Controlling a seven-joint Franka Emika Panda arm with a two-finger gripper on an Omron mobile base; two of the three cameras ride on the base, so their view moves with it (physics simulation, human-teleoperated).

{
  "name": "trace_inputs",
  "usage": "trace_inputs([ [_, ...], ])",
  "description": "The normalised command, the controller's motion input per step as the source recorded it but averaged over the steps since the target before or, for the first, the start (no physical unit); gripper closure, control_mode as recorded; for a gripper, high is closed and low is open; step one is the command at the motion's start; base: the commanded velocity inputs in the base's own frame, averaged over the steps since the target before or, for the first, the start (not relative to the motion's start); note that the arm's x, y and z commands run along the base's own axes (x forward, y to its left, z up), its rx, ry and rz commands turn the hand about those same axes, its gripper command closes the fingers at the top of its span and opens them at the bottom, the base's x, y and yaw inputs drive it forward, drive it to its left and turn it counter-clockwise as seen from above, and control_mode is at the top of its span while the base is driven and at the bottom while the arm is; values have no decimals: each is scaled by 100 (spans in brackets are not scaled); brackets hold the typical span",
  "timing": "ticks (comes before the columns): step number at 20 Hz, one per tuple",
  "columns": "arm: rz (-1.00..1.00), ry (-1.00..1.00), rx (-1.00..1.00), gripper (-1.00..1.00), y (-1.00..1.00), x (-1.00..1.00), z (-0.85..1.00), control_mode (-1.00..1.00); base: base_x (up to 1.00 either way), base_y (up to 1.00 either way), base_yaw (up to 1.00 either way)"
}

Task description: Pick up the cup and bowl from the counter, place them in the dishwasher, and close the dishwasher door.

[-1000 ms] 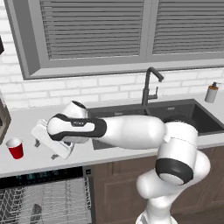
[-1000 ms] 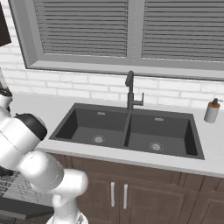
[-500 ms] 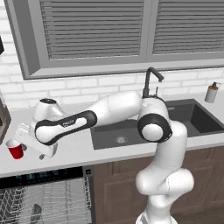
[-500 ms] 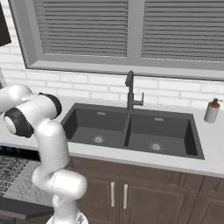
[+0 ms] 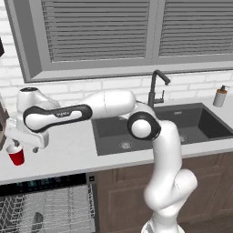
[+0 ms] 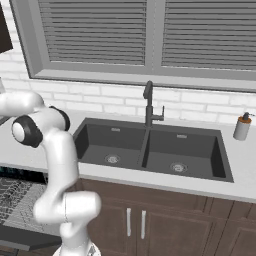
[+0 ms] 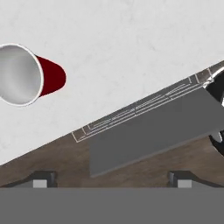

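1. End effector (image 5: 22,146) spread wide – holds nothing; cup (image 5: 17,155) stands on the worktop (image 5: 68,150) just beside it.
2. Off-centre descent could tip the cup – a finger clipping its rim.

text: none legible | arm (image 5: 68,113): dark band lettering too small to read

Arm reaching across to the left of the frame

The gripper (image 5: 22,144) is hanging open just above the red cup (image 5: 17,156), which is standing upright on the counter (image 5: 68,150) at middle left; the dishwasher (image 5: 48,207) is sitting open at lower left.
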Motion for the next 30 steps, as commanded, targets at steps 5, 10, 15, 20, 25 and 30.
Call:
trace_inputs([
  [5, 1, -2, -1, -100, 0, 15, -64, -100, 0, 0, 0],
  [10, 1, -3, 1, -100, -4, 20, -9, -100, 0, 0, 0],
  [15, 2, -1, 1, -100, -9, 67, -21, -100, 0, 0, 0],
  [20, 3, -14, 3, -100, 0, 42, -24, -100, 0, 0, 0],
  [25, 11, -18, 5, -100, 6, 11, -10, -100, 0, 0, 0],
  [30, 13, 5, 4, -100, 14, 5, -20, -100, 0, 0, 0],
])
